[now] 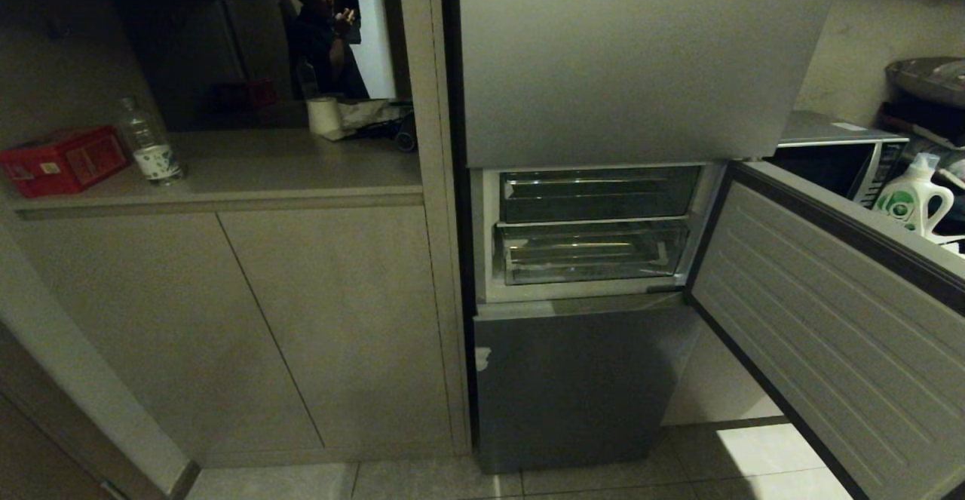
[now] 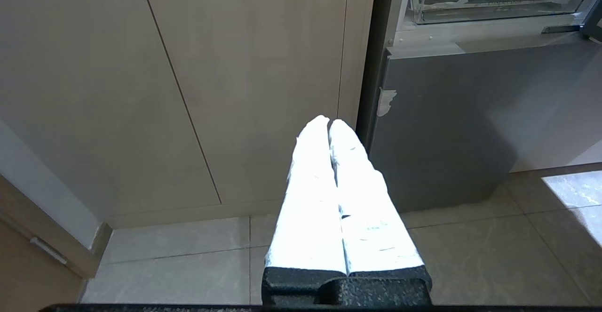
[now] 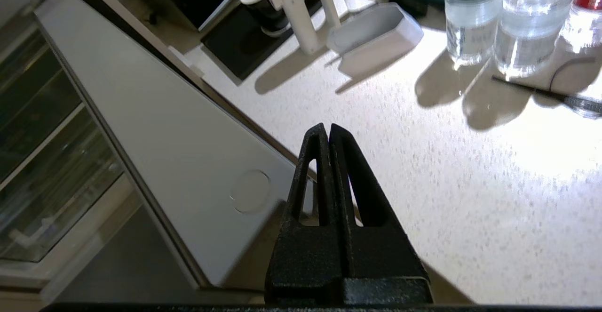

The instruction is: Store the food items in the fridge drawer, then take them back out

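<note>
The clear plastic fridge drawer with its ribbed floor sits pushed in behind the open grey door, off to the side of the black right hand, which is pinched shut on nothing over the speckled white counter. White-wrapped left hand is closed and empty too. Food items aren't visible; the clear water bottles' labels are cut off.

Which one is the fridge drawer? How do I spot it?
Find the grey fridge with its middle door swung open to the right. Two clear bins sit stacked inside. The drawer is the lower, deeper one, just above the closed bottom door; the tray above it is shallower.
</note>
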